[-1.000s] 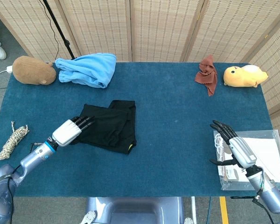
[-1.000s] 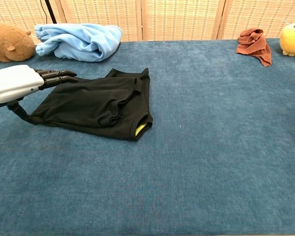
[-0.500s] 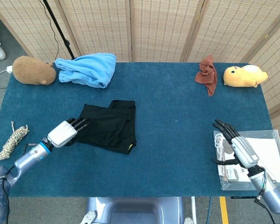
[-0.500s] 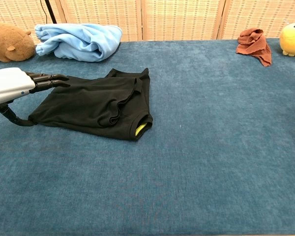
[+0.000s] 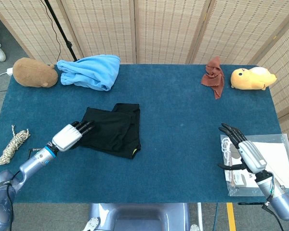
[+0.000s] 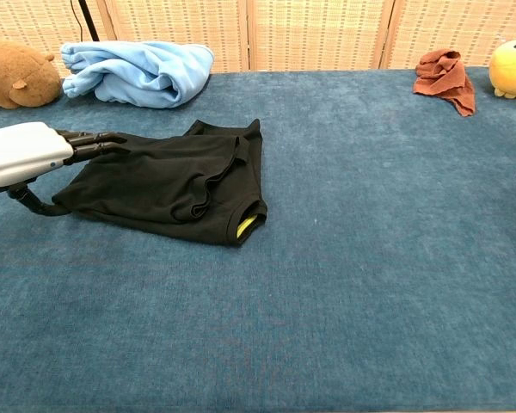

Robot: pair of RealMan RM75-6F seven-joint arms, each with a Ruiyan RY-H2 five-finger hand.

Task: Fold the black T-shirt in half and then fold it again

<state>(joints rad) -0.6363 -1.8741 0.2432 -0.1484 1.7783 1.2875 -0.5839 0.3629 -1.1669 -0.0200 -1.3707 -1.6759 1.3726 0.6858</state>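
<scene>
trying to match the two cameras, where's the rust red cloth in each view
Head view: the rust red cloth lies at the far right of the table, just left of the yellow plush toy.
Chest view: the same cloth sits near the top right corner.
Shared landmark: the yellow plush toy, immediately right of the cloth in both views.

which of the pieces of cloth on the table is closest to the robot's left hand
The folded black T-shirt: the left hand is at its left edge. The blue cloth and rust-red cloth lie along the far edge.

Matt black cloth T-shirt [image 5: 113,130]; napped blue table cover [image 5: 183,110].
</scene>
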